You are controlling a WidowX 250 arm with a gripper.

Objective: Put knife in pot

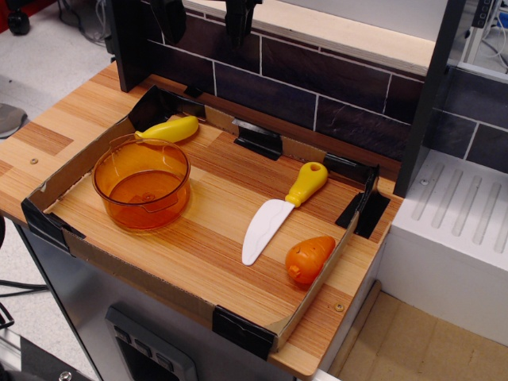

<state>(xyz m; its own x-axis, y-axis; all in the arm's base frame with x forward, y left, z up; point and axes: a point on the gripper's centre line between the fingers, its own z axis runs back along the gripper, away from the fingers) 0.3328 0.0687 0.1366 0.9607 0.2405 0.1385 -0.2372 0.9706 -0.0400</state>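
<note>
My gripper [240,17], state unreadable at twelve o'clock, should drop onto the yellow handle of the knife [279,210] lying at three o'clock from the empty pot [141,182].

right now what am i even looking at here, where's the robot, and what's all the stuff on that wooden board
This is one camera view, looking down at an angle onto a small wooden table with a low cardboard rim, set against a dark tiled wall.

The robot arm is barely in view: only dark parts hang at the top edge, so its gripper cannot be seen and nothing is visibly held.

On the board lie four plastic toys. The pot is the see-through orange bowl on the left, standing upright. Just behind it lies a yellow banana-like toy. The knife, with a white blade and yellow handle, lies flat near the middle, apart from the pot. Close by its blade tip sits a small orange carrot-like toy.

The knife is not yet in the pot.
</note>
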